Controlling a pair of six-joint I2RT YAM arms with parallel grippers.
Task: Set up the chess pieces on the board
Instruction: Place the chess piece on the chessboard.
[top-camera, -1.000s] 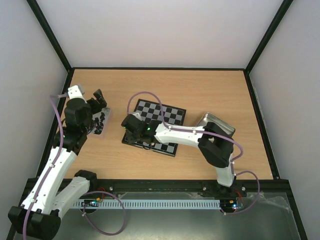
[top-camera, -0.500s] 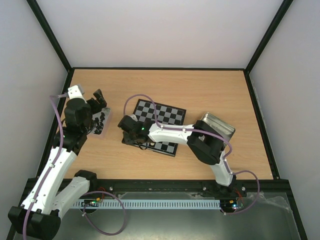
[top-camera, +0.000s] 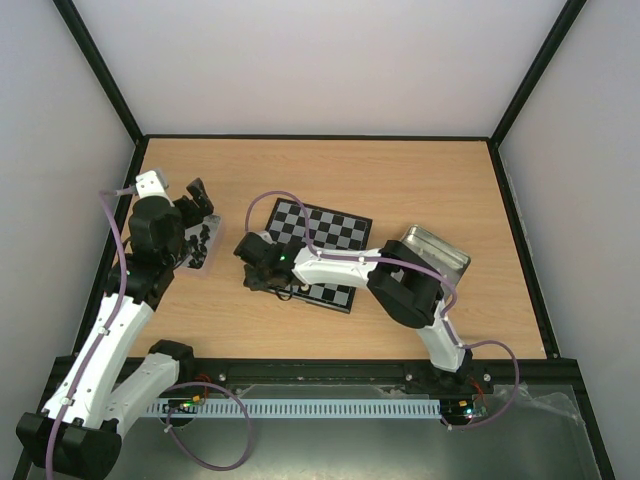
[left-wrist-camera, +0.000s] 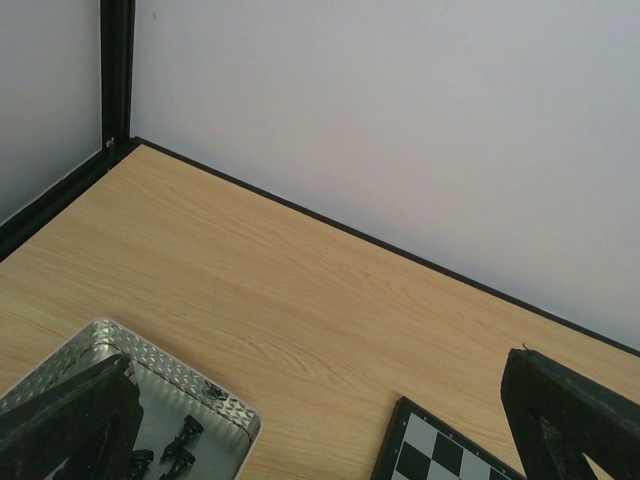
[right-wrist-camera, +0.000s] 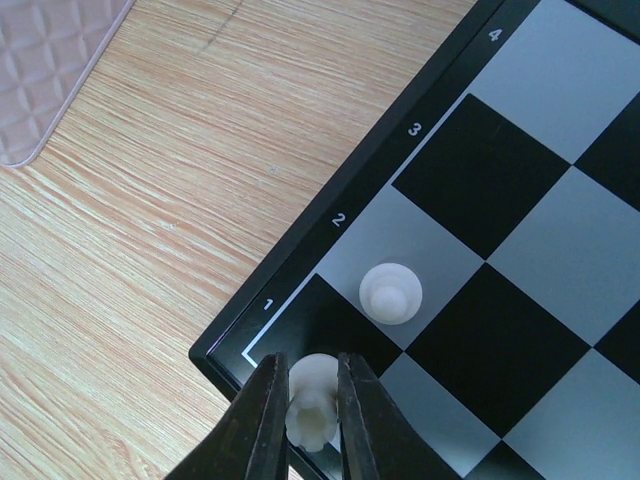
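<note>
The board (top-camera: 335, 235) lies mid-table, black and pale grey checks with a black rim (right-wrist-camera: 300, 268). In the right wrist view my right gripper (right-wrist-camera: 308, 410) is shut on a cream-white castle-topped chess piece (right-wrist-camera: 312, 400). That piece stands over the black corner square by the "1" mark. A white pawn (right-wrist-camera: 390, 292) stands on the neighbouring grey square in row 2. From above, the right gripper (top-camera: 262, 272) is at the board's near-left corner. My left gripper (top-camera: 197, 205) hangs open over a tin (top-camera: 200, 245) holding black chess pieces (left-wrist-camera: 180, 445), with nothing between its fingers (left-wrist-camera: 70, 420).
A second silvery tin (top-camera: 435, 250) sits to the right of the board, beside the right arm's elbow. The board's far-left corner (left-wrist-camera: 440, 455) shows in the left wrist view. A pale textured tray corner (right-wrist-camera: 40, 70) lies left of the board. Black frame rails edge the table.
The right arm has swung a little to the left, bringing the white piece to the board's near-left corner. The left arm has not moved.
</note>
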